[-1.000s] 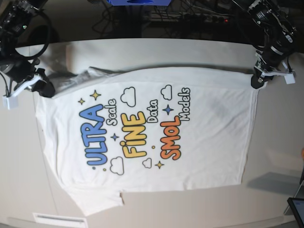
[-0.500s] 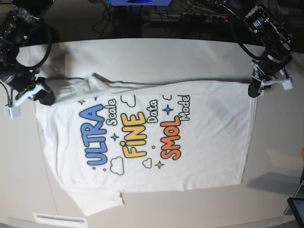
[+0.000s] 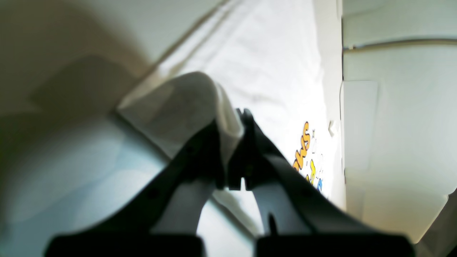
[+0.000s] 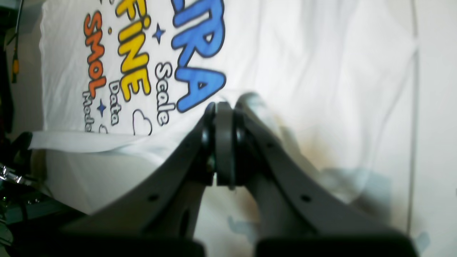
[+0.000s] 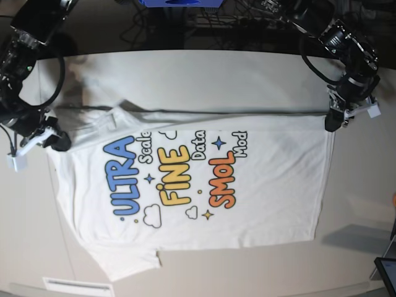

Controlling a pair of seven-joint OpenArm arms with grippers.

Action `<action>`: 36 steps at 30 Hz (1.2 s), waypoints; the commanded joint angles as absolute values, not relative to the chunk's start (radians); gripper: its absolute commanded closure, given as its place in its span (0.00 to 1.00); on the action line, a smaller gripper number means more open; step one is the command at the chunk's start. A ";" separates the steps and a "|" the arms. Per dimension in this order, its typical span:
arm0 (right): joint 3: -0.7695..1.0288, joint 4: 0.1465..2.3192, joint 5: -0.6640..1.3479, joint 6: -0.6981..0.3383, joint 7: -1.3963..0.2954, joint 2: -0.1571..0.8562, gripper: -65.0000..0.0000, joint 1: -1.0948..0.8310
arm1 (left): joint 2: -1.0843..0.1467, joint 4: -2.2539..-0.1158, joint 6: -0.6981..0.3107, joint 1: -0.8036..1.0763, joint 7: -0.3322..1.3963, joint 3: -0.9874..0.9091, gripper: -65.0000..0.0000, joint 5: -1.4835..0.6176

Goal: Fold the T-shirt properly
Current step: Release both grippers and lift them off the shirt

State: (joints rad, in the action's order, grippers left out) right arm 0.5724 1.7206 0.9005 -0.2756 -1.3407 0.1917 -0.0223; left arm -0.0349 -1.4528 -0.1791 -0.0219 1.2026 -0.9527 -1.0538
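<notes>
I have the T-shirt [image 5: 204, 185] spread across the middle of the counter [image 5: 204, 71]. The left claw [image 3: 234, 142] and right claw [image 4: 223, 142] each pinch its far edge, which is lifted. The first fold is barely begun; everything else remains.

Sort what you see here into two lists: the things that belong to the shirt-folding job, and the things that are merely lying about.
Part of the job:
- T-shirt, white with a colourful print
- left gripper, shut on the shirt's edge
- right gripper, shut on the shirt's edge

Just lying about:
- table, which only bears the shirt
- cables behind the table
- dark screen corner at lower right
</notes>
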 commanded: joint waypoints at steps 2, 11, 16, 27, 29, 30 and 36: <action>0.576 1.707 0.920 -0.278 -1.323 0.216 1.00 -0.004 | -0.047 -1.451 -0.182 -0.054 1.190 -0.972 1.00 -1.082; 0.576 1.626 0.920 -0.278 -1.322 0.237 1.00 0.041 | -0.044 -1.388 -0.180 -0.120 1.190 -0.974 1.00 -1.082; 0.555 1.580 0.918 -0.278 -1.319 0.255 1.00 0.071 | -0.044 -1.369 -0.180 -0.153 1.188 -0.974 1.00 -1.081; 0.475 1.475 0.917 -0.278 -1.254 0.280 1.00 0.101 | -0.035 -1.368 -0.180 -0.170 1.133 -0.966 1.00 -1.023; 0.473 1.475 0.917 -0.278 -1.244 0.285 1.00 0.113 | -0.035 -1.368 -0.180 -0.176 1.133 -0.966 1.00 -1.023; 0.473 1.475 0.917 -0.278 -1.241 0.286 1.00 0.114 | -0.036 -1.368 -0.180 -0.185 1.133 -0.966 1.00 -1.023; 0.472 1.475 0.917 -0.278 -1.236 0.286 1.00 0.124 | -0.041 -1.366 -0.180 -0.216 1.133 -0.964 1.00 -1.021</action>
